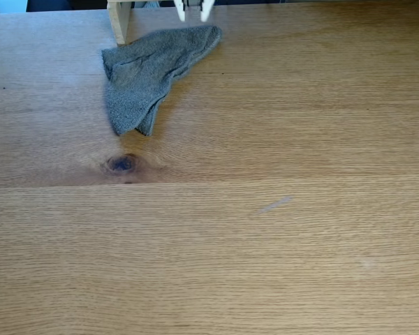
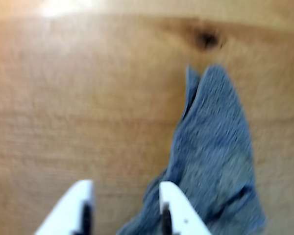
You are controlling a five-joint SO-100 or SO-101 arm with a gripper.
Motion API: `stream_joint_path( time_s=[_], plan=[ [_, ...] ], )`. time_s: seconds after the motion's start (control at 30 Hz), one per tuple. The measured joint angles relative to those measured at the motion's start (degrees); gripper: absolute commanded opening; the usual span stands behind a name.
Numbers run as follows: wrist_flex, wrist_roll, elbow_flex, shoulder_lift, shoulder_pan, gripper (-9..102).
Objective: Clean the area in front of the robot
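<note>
Lying crumpled on the tabletop (image 1: 279, 265): grey cloth (image 1: 150, 70).

Prob. home: oak-grain tabletop (image 1: 279, 265), terry cloth (image 1: 150, 73).

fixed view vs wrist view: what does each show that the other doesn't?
Fixed view alone: the pale wooden post at the grey terry cloth's far end, a plank seam and a faint pale smear on the tan wooden tabletop. Wrist view alone: bright glare on the wood. Both: the crumpled cloth, dark knot, and open white gripper.
</note>
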Motion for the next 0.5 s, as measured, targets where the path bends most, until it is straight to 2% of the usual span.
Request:
stream_joint_path(
  time_s=[0.13,0.23,0.5],
  plan=[
    [-0.79,2.9,-4.75,-3.78,-4.92,28],
    [-4.13,5.36,-11.51,-15.12,-5.63,36],
    [-9.32,7.47,-30.23,-42.01,4.66,49]
  ],
)
